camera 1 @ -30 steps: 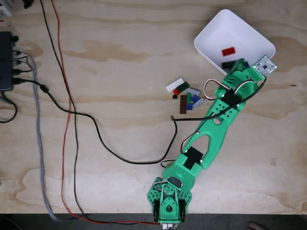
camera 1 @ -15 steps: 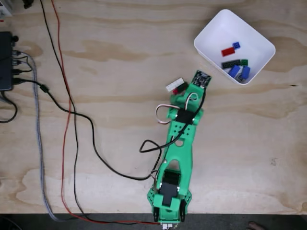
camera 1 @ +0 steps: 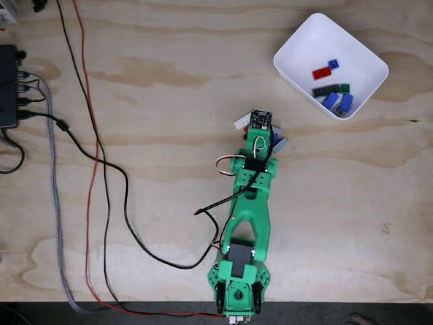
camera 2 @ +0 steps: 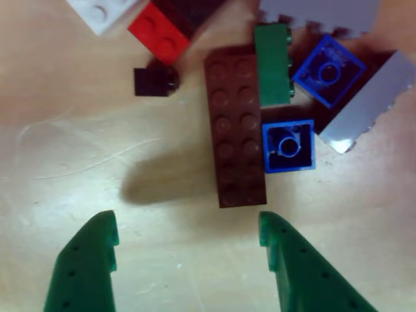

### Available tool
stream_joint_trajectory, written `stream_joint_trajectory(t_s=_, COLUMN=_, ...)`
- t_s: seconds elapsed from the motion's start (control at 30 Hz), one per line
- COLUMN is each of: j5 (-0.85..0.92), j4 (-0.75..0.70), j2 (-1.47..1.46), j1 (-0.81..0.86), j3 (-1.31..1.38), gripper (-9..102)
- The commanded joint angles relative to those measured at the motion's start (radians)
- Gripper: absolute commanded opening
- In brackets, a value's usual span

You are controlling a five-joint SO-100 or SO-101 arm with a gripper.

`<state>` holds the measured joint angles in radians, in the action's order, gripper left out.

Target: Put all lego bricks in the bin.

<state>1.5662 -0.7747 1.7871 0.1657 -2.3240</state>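
In the other view my gripper [camera 2: 187, 227] is open and empty, its green fingers [camera 2: 84, 266] hovering just short of a pile of lego bricks. A long brown brick [camera 2: 235, 130] lies straight ahead, with a green brick [camera 2: 273, 62], two blue bricks [camera 2: 288, 146] and grey plates [camera 2: 364, 104] on its right. To its left lie a small black piece [camera 2: 155, 81], a red brick [camera 2: 159, 32] and a white brick [camera 2: 101, 12]. In the fixed view my green arm [camera 1: 247, 203] covers most of that pile. The white bin [camera 1: 298, 47] at the upper right holds several bricks, among them a red one [camera 1: 322, 72].
Black, red and grey cables [camera 1: 101, 162] run down the left half of the wooden table. A black box [camera 1: 8, 84] sits at the left edge. A black wire [camera 1: 210, 210] loops beside the arm. Bare wood separates the pile from the bin.
The arm has swung left from over the bin to above the brick pile. The bricks in the bin, hidden by the arm a second ago, now show.
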Motion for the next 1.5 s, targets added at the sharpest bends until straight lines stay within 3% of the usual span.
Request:
stream_joint_trajectory(t_s=0.0, j5=0.008, j4=0.114, j2=-0.009, j1=0.029, j3=0.002, gripper=24)
stream_joint_trajectory(t_s=0.27, j5=0.018, j4=0.279, j2=-0.08, j1=0.037, j3=-0.038, gripper=21)
stream_joint_trajectory(t_s=0.43, j5=0.012, j4=0.333, j2=-0.109, j1=0.037, j3=-0.038, gripper=1)
stream_joint_trajectory(t_s=0.57, j5=-0.043, j4=0.344, j2=0.017, j1=0.014, j3=-0.107, gripper=0)
stream_joint_trajectory(t_s=0.63, j5=-0.141, j4=0.244, j2=0.199, j1=-0.025, j3=-0.121, gripper=0)
stream_joint_trajectory(t_s=0.77, j5=-0.301, j4=-0.091, j2=0.627, j1=-0.074, j3=-0.002, gripper=0)
stream_joint_trajectory(t_s=0.87, j5=-0.324, j4=-0.074, j2=0.778, j1=-0.02, j3=0.086, gripper=0)
stream_joint_trajectory(t_s=0.97, j5=-0.293, j4=0.184, j2=0.629, j1=0.114, j3=0.152, gripper=0)
stream_joint_trajectory(t_s=1.1, j5=-0.293, j4=0.253, j2=0.207, j1=0.268, j3=0.42, gripper=0)
stream_joint_trajectory(t_s=1.27, j5=-0.337, j4=0.195, j2=-0.247, j1=0.342, j3=0.775, gripper=0)
stream_joint_trajectory(t_s=1.47, j5=-0.405, j4=0.109, j2=-0.482, j1=0.348, j3=1.057, gripper=0)
